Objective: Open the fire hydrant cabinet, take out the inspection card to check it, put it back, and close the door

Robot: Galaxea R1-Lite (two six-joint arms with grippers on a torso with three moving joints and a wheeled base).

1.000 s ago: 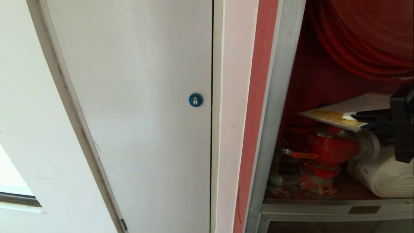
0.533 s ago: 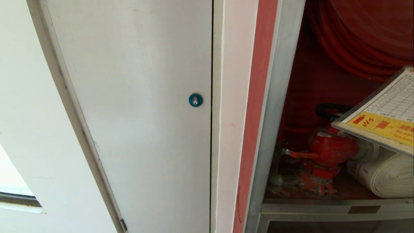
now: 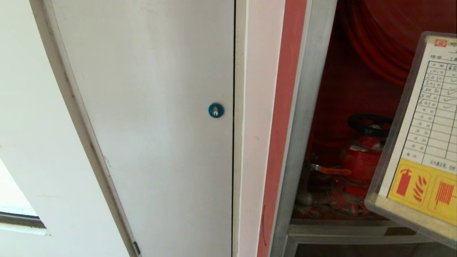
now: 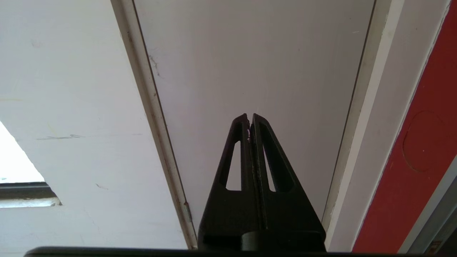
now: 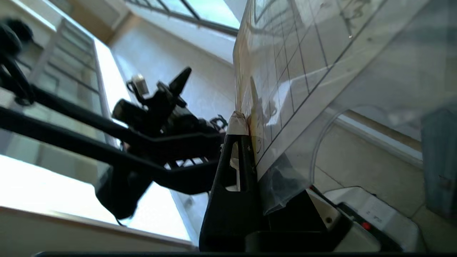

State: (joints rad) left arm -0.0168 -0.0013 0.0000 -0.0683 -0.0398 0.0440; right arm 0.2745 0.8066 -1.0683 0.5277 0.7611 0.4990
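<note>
Grey-white panel door [image 3: 150,107] at 9 o'clock; fire hydrant cabinet [image 3: 310,107] open at 3 o'clock, red valve [image 3: 360,160] inside. Inspection card [image 3: 425,142] raised before it, pinched in right gripper [image 5: 246,125]. Left gripper [image 4: 250,121] closed, empty.

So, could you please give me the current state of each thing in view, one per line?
fire hydrant cabinet: open, red interior and valve exposed.
inspection card: out of the cabinet, printed side facing the head camera.
right hand: shut on the inspection card.
left hand: shut, empty, pointing at the grey-white panel door.
grey-white panel door: closed.
</note>
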